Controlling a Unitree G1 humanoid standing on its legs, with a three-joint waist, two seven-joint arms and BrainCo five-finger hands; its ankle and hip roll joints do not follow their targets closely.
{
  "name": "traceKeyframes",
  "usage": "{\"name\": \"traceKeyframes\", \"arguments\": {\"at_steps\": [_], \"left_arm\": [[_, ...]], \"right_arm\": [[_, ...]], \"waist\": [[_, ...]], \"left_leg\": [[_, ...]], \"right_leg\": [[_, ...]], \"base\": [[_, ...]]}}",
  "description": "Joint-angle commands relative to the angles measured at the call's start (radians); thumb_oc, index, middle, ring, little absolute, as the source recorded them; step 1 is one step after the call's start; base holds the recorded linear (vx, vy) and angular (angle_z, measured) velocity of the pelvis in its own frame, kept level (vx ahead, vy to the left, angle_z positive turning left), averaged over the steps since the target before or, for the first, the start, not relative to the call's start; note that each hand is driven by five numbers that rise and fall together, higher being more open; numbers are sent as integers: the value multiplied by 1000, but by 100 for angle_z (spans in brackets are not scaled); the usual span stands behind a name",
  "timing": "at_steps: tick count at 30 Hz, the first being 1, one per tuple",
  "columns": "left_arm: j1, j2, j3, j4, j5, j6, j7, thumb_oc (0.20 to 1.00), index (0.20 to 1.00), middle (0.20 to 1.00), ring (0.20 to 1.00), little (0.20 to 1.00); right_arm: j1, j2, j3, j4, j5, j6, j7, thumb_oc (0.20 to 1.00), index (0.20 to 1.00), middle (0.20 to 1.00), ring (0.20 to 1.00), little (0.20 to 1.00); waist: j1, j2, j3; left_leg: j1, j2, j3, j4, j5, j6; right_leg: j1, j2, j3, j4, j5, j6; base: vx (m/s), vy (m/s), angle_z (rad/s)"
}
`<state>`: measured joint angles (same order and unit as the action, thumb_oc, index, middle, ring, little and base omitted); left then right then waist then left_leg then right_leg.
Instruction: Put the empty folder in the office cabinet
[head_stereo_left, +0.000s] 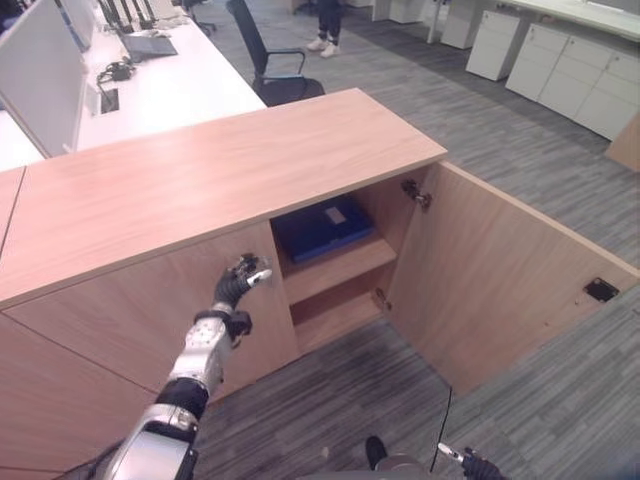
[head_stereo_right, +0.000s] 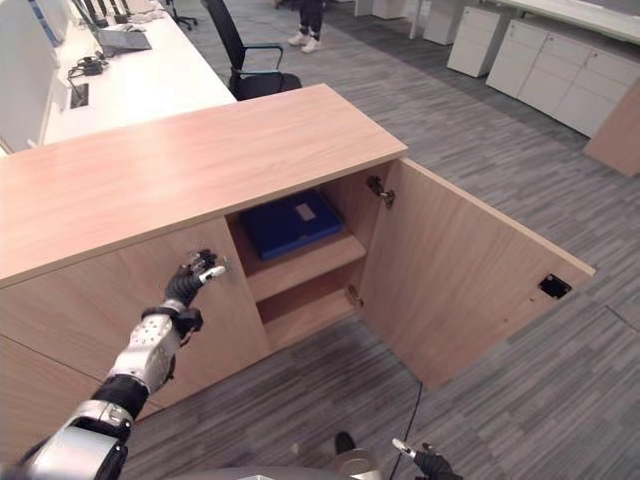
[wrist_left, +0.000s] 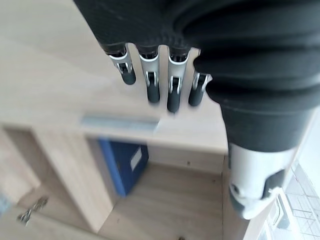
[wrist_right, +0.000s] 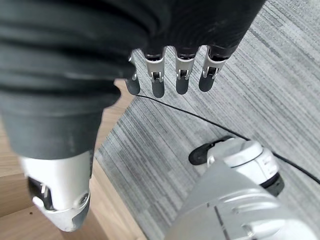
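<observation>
The blue folder (head_stereo_left: 322, 225) lies flat on the upper shelf inside the wooden office cabinet (head_stereo_left: 200, 170), whose right door (head_stereo_left: 490, 270) stands wide open. My left hand (head_stereo_left: 238, 283) is raised against the closed left door, close to its top corner beside the opening, with relaxed fingers (wrist_left: 150, 75) holding nothing. In the left wrist view a silver door handle (wrist_left: 120, 122) shows just past the fingertips, with the folder (wrist_left: 125, 160) beyond it. My right hand (head_stereo_left: 470, 465) hangs low over the carpet, its fingers (wrist_right: 182, 75) straight and empty.
The lower shelf (head_stereo_left: 335, 310) of the cabinet is bare. Behind the cabinet are a white desk (head_stereo_left: 170, 80) with a divider, and a black office chair (head_stereo_left: 270, 60). A person's legs (head_stereo_left: 325, 25) stand at the back. White cabinets (head_stereo_left: 570, 60) line the far right.
</observation>
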<state>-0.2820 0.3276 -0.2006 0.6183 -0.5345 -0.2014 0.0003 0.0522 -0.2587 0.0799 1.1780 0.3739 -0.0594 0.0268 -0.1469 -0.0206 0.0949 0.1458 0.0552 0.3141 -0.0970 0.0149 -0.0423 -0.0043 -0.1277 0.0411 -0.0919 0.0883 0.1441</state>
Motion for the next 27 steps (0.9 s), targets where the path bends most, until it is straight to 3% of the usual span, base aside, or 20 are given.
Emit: {"name": "traceKeyframes", "arguments": {"at_steps": [1, 2, 5, 8, 9, 10, 13, 14, 16, 17, 18, 21, 22, 23, 25, 26, 27], "left_arm": [[-36, 14, 11, -40, -13, -38, -58, 1000, 1000, 1000, 1000, 1000], [20, 2, -7, -92, -16, -24, -93, 1000, 1000, 1000, 1000, 1000], [93, -8, -26, -143, -6, -9, -121, 1000, 1000, 1000, 1000, 1000], [162, -5, -23, -177, -14, 8, -137, 1000, 1000, 1000, 1000, 1000], [163, -5, -24, -179, -15, 9, -137, 1000, 1000, 1000, 1000, 1000], [186, 0, -36, -142, -6, 19, -152, 1000, 1000, 1000, 1000, 1000], [250, 8, -18, -128, 18, 23, -162, 1000, 1000, 1000, 1000, 1000], [268, -4, -7, -82, 20, 30, -156, 1000, 1000, 1000, 1000, 1000], [284, -17, 5, -42, 26, 34, -153, 1000, 1000, 1000, 1000, 1000], [284, -18, 5, -41, 26, 34, -153, 1000, 1000, 1000, 1000, 1000], [292, -33, 7, 6, 34, 44, -154, 1000, 1000, 1000, 1000, 1000], [286, -64, 12, 91, 50, 52, -142, 1000, 1000, 1000, 1000, 1000], [285, -64, 12, 91, 50, 51, -142, 1000, 1000, 1000, 1000, 1000], [287, -68, 20, 122, 56, 56, -136, 1000, 1000, 1000, 1000, 1000], [289, -70, 22, 128, 59, 55, -136, 1000, 1000, 1000, 1000, 1000], [298, -77, 15, 157, 73, 58, -135, 1000, 1000, 1000, 1000, 1000], [298, -77, 15, 157, 73, 58, -135, 1000, 1000, 1000, 1000, 1000]], "right_arm": [[-50, 2, 3, 17, 29, -8, -10, 1000, 1000, 1000, 1000, 1000], [-51, 10, -4, 15, 24, -6, -7, 1000, 1000, 1000, 1000, 1000], [-35, 11, -31, 22, 35, -3, -5, 1000, 1000, 1000, 1000, 1000], [-32, 2, -63, 27, 45, -3, -9, 1000, 1000, 1000, 1000, 1000], [-32, 1, -63, 28, 45, -3, -9, 1000, 1000, 1000, 1000, 1000], [-31, -1, -71, 55, 47, 5, -9, 1000, 1000, 1000, 1000, 1000], [-14, -13, -65, 60, 25, 4, -1, 1000, 1000, 1000, 1000, 1000], [-6, -30, -57, 64, 22, -4, 1, 1000, 1000, 1000, 1000, 1000], [-3, -50, -48, 66, 17, -10, 2, 1000, 1000, 1000, 1000, 1000], [-3, -52, -48, 66, 18, -10, 2, 1000, 1000, 1000, 1000, 1000], [-1, -70, -46, 67, 17, -13, 1, 1000, 1000, 1000, 1000, 1000], [4, -96, -64, 72, 36, -18, -6, 1000, 1000, 1000, 1000, 1000], [4, -97, -64, 72, 36, -18, -6, 1000, 1000, 1000, 1000, 1000], [0, -108, -69, 71, 42, -19, -10, 1000, 1000, 1000, 1000, 1000], [-7, -116, -69, 67, 42, -17, -12, 1000, 1000, 1000, 1000, 1000], [-31, -130, -62, 74, 40, -16, -14, 1000, 1000, 1000, 1000, 1000], [-31, -130, -62, 74, 40, -16, -14, 1000, 1000, 1000, 1000, 1000]], "waist": [[40, 0, 14], [63, 5, 19], [76, 0, 16], [88, 11, 18], [89, 13, 17], [97, 16, 14], [91, 23, 0], [81, 41, 0], [73, 58, 5], [70, 61, 5], [65, 73, 5], [45, 90, 13], [45, 90, 13], [31, 84, 15], [29, 80, 20], [49, 71, 27], [49, 71, 26]], "left_leg": [[36, 44, -34, 10, -74, -41], [19, 61, -8, 22, -64, -44], [-1, 80, -12, 48, -53, -54], [-14, 136, -14, 55, -34, -95], [-14, 139, -13, 55, -34, -96], [-6, 199, -8, 50, -12, -144], [0, 252, -4, 47, 32, -184], [-8, 296, -24, 59, 71, -199], [-23, 330, -48, 91, 141, -203], [-24, 334, -51, 92, 142, -205], [-40, 354, -59, 126, 205, -203], [-65, 395, -37, 170, 318, -209], [-65, 395, -37, 170, 319, -209], [-71, 398, 28, 206, 321, -199], [-80, 384, 38, 236, 297, -191], [-116, 300, -26, 263, 210, -158], [-118, 300, -26, 263, 210, -158]], "right_leg": [[-42, -135, -147, 114, 39, 118], [-35, -175, -247, 160, 22, 106], [-20, -220, -231, 188, 34, 110], [-31, -285, -224, 150, 100, 118], [-30, -282, -225, 148, 102, 118], [-46, -322, -276, 109, 129, 118], [-30, -281, -287, 95, 98, 118], [-22, -245, -278, 102, 50, 118], [-7, -203, -271, 96, 12, 111], [-5, -200, -275, 96, 11, 110], [21, -163, -280, 72, -12, 89], [76, -114, -314, 29, -38, 58], [76, -113, -314, 29, -38, 58], [89, -93, -332, 20, -56, 36], [93, -85, -328, 19, -64, 26], [96, -77, -310, 14, -75, 16], [95, -77, -310, 14, -75, 16]], "base": [[-119, -154, -117], [-96, -167, -85], [-30, -230, -19], [20, -319, -14], [82, -559, -46], [105, -512, -43], [142, -465, -38], [147, -406, 0], [73, -286, 8], [65, -273, -1], [83, -265, 1], [75, -229, 50], [38, -256, 64], [41, -264, 16], [46, -241, 7], [42, -138, 8], [93, -203, -12]]}}
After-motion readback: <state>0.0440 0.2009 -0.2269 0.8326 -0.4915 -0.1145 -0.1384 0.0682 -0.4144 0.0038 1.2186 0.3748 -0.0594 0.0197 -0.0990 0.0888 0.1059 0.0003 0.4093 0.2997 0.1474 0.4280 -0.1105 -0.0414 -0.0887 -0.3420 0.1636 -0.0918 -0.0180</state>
